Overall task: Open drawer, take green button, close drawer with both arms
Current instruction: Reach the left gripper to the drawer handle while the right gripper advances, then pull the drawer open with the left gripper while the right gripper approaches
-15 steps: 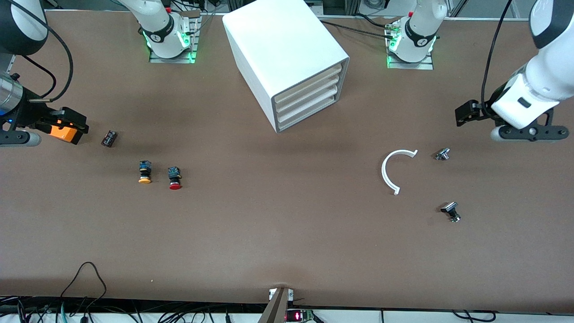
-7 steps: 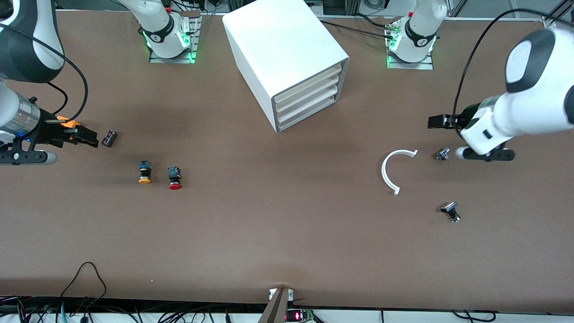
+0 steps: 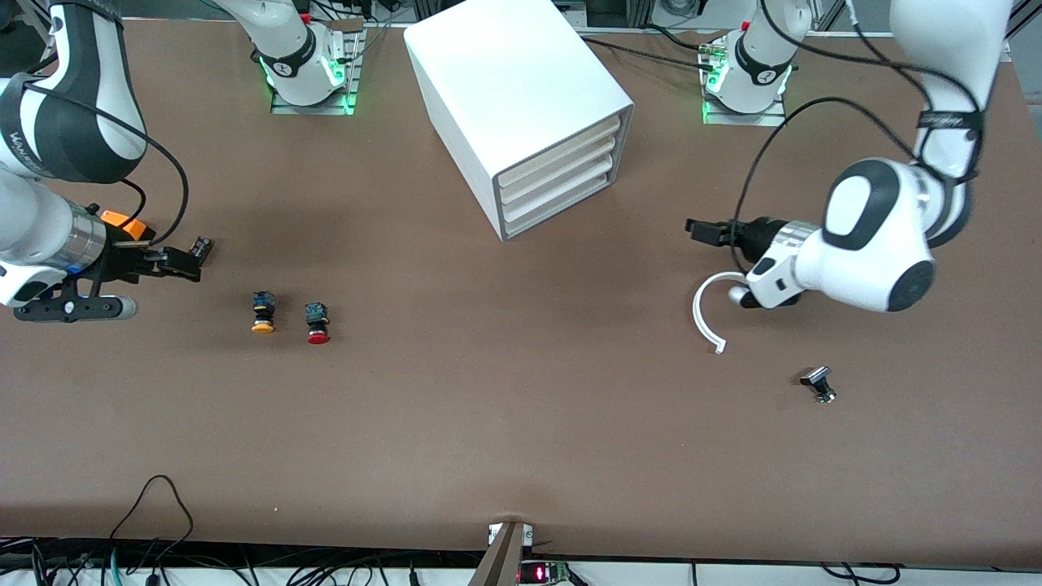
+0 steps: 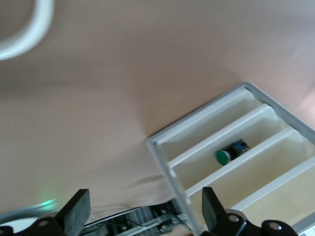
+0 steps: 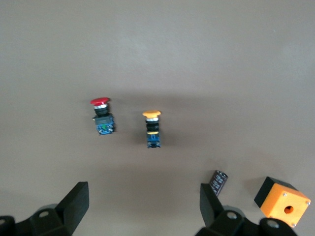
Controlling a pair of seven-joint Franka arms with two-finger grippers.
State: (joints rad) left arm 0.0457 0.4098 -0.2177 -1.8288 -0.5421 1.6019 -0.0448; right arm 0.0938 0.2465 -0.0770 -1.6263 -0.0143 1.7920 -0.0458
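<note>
The white cabinet (image 3: 505, 89) stands at the robots' side of the table, its four cream-fronted drawers shut. The lowest drawer (image 3: 560, 205) sits just above the tabletop. In the left wrist view the cabinet's front (image 4: 160, 152) shows with the green-capped button (image 4: 225, 156) lying inside one tray; I cannot tell which. My left gripper (image 3: 705, 231) (image 4: 142, 214) hangs open and empty over the table between the cabinet and a white curved piece. My right gripper (image 3: 182, 265) (image 5: 143, 206) is open and empty over the right arm's end of the table.
A yellow-capped button (image 3: 262, 313) (image 5: 152, 128) and a red-capped button (image 3: 317, 323) (image 5: 101, 115) lie toward the right arm's end. A black capacitor (image 3: 200, 247) (image 5: 219, 182) and an orange box (image 3: 122, 223) (image 5: 283, 204) sit by the right gripper. A white curved piece (image 3: 702, 317) (image 4: 29, 29) and a small metal part (image 3: 818, 384) lie toward the left arm's end.
Both arms have swung in from the table's ends. The left gripper moved toward the cabinet, past the white curved piece. The right gripper moved up to the capacitor. Both stayed open.
</note>
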